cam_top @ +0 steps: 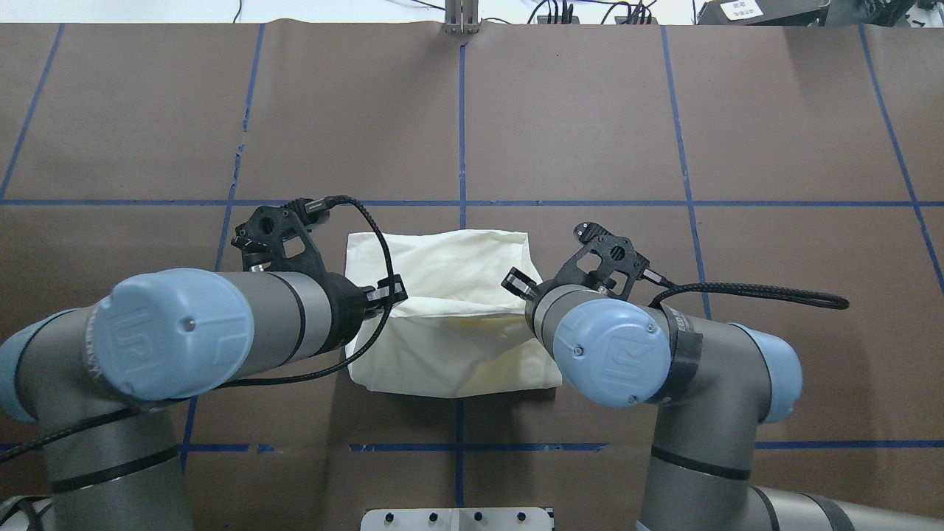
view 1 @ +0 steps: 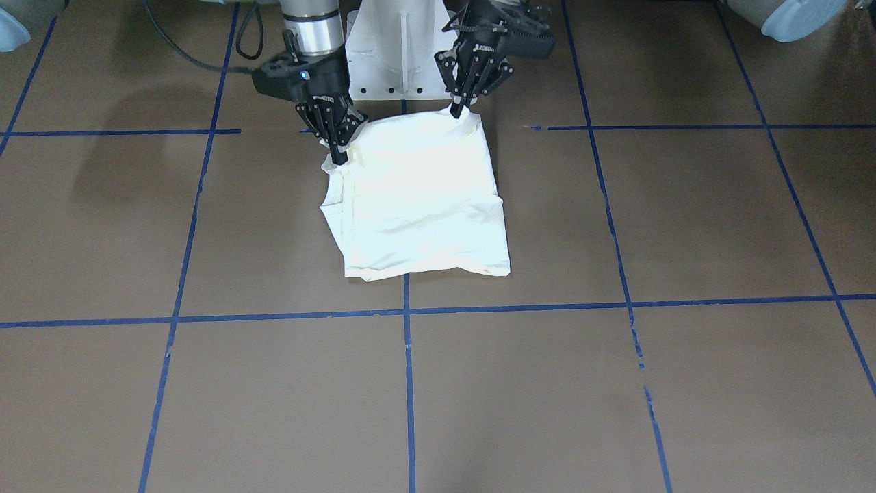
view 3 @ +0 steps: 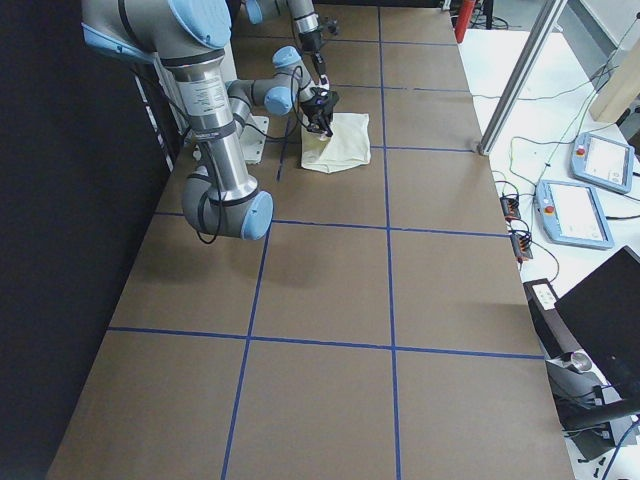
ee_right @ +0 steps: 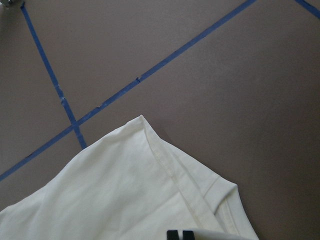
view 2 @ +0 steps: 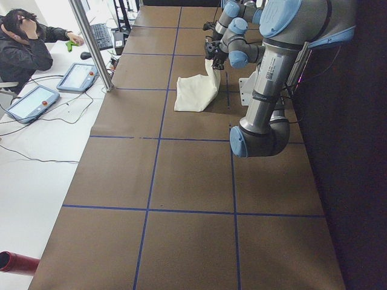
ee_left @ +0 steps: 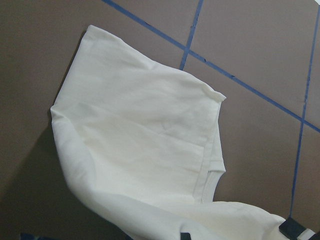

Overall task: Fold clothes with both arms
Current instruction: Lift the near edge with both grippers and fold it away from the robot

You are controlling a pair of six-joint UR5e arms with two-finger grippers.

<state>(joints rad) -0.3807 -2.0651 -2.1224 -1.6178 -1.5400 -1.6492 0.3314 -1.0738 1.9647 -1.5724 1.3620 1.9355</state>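
Jaws shut tight on cloth, both pairs. Left jaws, at the end of the left arm (cam_top: pixel 184 332), pinching one robot-side corner of the cream-white T-shirt (view 1: pixel 424 205). Right jaws, on the right arm (cam_top: pixel 619 346), nipping the other robot-side corner, lower down. Strung between the two pairs: the shirt's near edge, held up off the bench (view 1: pixel 205 397). Sloping down and away from the jaws, on the side away from the robot: the rest of the shirt, folded to a rough rectangle, far edge flat on the brown surface, plain cream side up. Just below the right jaws, a stitched hem and a doubled corner. Below the left jaws, a smooth panel with a seam along one edge. Running out from between the jaws, a blue tape line (view 1: pixel 408 383). Across the bench from the jaws, beyond its far edge, a person (view 2: pixel 24 48) seated beside tablets (view 2: pixel 33 99).
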